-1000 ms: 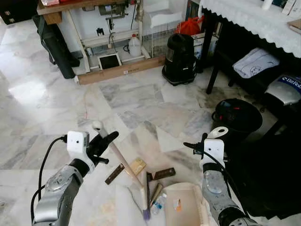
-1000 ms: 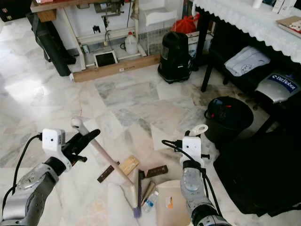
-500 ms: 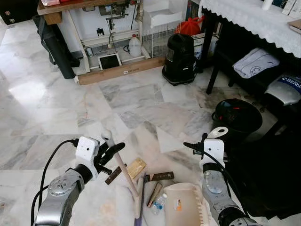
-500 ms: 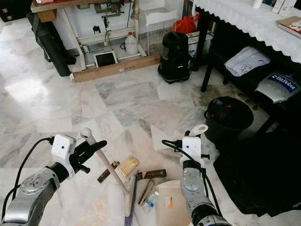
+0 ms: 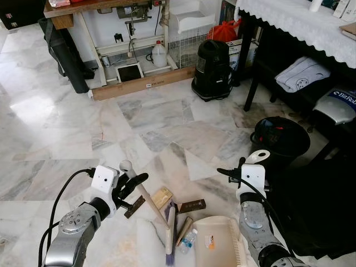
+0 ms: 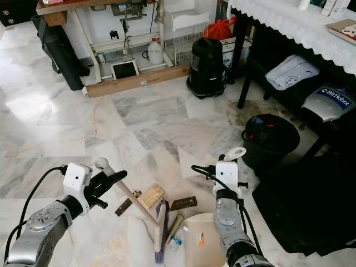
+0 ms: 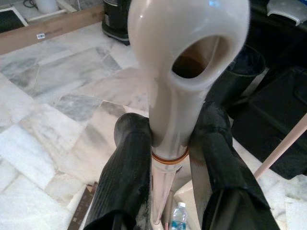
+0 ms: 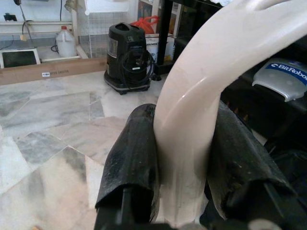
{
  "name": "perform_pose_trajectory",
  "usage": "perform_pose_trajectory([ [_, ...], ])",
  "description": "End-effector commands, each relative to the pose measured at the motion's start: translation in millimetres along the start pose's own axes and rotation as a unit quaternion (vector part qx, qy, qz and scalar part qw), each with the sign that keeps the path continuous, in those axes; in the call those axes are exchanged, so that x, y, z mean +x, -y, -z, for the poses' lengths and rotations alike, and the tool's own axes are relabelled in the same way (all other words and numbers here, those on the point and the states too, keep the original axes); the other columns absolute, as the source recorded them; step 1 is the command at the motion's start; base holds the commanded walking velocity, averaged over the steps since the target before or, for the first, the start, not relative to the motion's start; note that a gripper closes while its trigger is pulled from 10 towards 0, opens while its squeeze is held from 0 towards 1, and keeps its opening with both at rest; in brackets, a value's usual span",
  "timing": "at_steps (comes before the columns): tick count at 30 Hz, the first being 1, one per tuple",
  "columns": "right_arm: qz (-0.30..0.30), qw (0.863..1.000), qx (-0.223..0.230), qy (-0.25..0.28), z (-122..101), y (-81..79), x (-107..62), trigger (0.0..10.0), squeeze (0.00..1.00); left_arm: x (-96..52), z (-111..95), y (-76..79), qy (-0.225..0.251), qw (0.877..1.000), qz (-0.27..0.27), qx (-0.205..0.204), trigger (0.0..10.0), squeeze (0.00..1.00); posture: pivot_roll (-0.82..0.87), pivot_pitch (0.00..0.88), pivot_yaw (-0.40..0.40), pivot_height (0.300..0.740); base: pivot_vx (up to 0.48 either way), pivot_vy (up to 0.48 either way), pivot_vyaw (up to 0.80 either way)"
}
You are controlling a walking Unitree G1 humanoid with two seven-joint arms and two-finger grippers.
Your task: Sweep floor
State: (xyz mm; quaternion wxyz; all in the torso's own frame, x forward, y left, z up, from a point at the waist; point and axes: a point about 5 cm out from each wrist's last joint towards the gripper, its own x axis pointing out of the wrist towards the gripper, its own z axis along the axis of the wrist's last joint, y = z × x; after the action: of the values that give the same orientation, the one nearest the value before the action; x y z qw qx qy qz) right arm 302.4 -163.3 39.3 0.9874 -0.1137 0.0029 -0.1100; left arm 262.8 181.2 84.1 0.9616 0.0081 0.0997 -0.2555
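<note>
1. The left gripper (image 7: 168,158) is clenched on the cream broom handle (image 5: 146,196); the brush head (image 5: 170,235) rests on the marble floor (image 5: 67,128) among scattered litter.
2. The right gripper (image 8: 180,158) grasps the dustpan handle (image 8: 211,72); the dustpan (image 5: 217,243) sits just beside a small plastic bottle (image 5: 187,241).

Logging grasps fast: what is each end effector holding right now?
Left end effector: shut on broom.
Right end effector: shut on dustpan.

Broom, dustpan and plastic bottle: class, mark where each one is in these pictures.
broom (image 5: 170,231): left eye view, on the pale head near the floor.
dustpan (image 5: 219,245): left eye view, on the flat beige tray.
plastic bottle (image 5: 187,241): left eye view, on its clear body.
</note>
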Motion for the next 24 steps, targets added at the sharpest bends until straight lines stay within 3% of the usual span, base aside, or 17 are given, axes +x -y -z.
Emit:
perform_pose_trajectory([
  [1,-0.001,1.000,-0.001,-0.009,1.8,-0.7,-0.2,10.0,0.00,-10.7,27.9,5.8,-0.099,0.993,0.052,-0.032,10.0,0.00,0.16,0.109,0.064,0.740,0.000,0.000,0.00],
  [4,-0.001,1.000,-0.001,-0.009,1.7,-1.1,-0.1,10.0,0.00,-20.2,37.5,8.2,-0.141,0.985,0.084,-0.052,10.0,0.00,0.16,0.109,0.063,0.740,0.000,0.000,0.00],
  [10,-0.002,1.000,-0.001,-0.010,1.7,-1.2,0.0,10.0,0.00,-23.1,38.6,14.7,-0.152,0.979,0.113,-0.077,10.0,0.00,0.16,0.110,0.064,0.740,0.000,0.000,0.00],
  [16,-0.001,1.000,-0.002,-0.011,2.0,-1.1,-0.1,10.0,0.00,-17.7,30.1,18.0,-0.125,0.978,0.117,-0.118,10.0,0.00,0.16,0.110,0.063,0.740,0.000,0.000,0.00],
  [24,-0.003,1.000,0.001,-0.009,1.3,-2.6,-0.2,10.0,0.00,-4.8,3.3,10.5,-0.032,0.981,0.087,-0.169,10.0,0.00,0.16,0.109,0.063,0.740,0.000,0.000,0.00],
])
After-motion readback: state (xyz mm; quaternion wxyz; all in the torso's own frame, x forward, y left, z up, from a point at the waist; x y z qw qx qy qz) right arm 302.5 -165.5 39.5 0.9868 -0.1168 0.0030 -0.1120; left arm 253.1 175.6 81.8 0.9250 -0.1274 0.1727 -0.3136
